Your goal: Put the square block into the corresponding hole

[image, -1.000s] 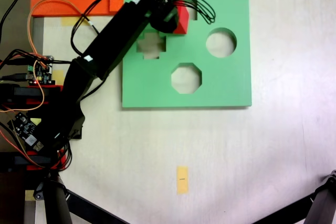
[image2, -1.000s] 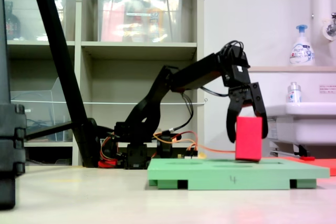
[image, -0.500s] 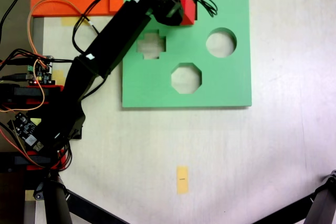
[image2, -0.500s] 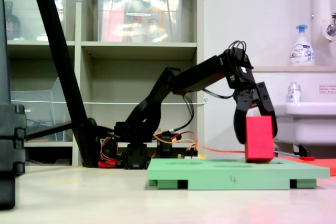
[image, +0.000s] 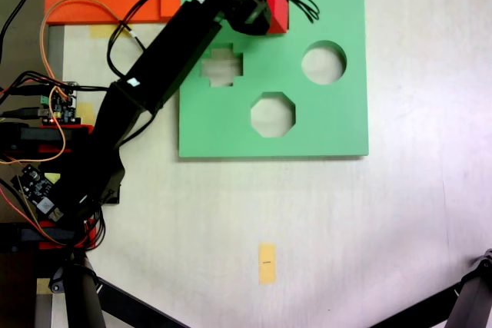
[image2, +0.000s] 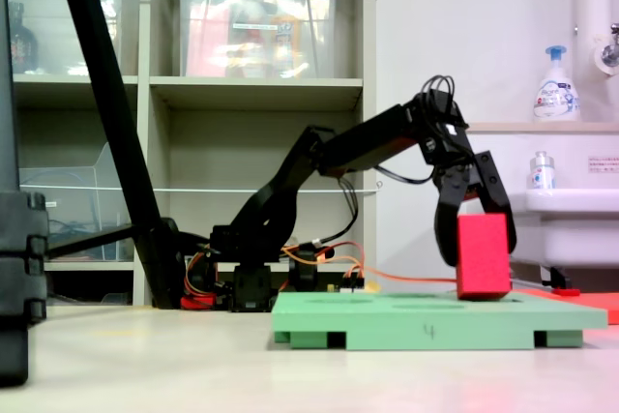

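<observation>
While overhead hides it, claw (image2: 476, 239) pinching square block (image2: 483, 255), lower edge at green board (image2: 387, 316)

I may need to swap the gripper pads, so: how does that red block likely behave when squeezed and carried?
The square block looks like matte foam, so probably light for its size and slightly squashy. In the second exterior view the gripper holds it clamped from both sides, so it probably isn't slippery. Its flat faces mean it shouldn't roll, though being taller than wide it might tip on the green board.
</observation>
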### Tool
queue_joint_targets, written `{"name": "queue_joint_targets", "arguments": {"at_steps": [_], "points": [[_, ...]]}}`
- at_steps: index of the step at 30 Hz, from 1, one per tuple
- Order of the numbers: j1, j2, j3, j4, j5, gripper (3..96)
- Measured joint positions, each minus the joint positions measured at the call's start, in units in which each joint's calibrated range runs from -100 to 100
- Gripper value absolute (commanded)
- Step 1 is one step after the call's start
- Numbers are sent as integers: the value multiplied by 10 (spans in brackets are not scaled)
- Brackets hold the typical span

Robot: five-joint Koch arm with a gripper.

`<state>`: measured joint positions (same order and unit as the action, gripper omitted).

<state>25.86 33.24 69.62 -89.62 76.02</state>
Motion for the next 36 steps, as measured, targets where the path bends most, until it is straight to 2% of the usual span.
{"name": "queue_joint_targets", "arguments": {"at_steps": [31,36], "points": [[21,7,-1,2,13,307],[21,29,0,5,13,347]]}}
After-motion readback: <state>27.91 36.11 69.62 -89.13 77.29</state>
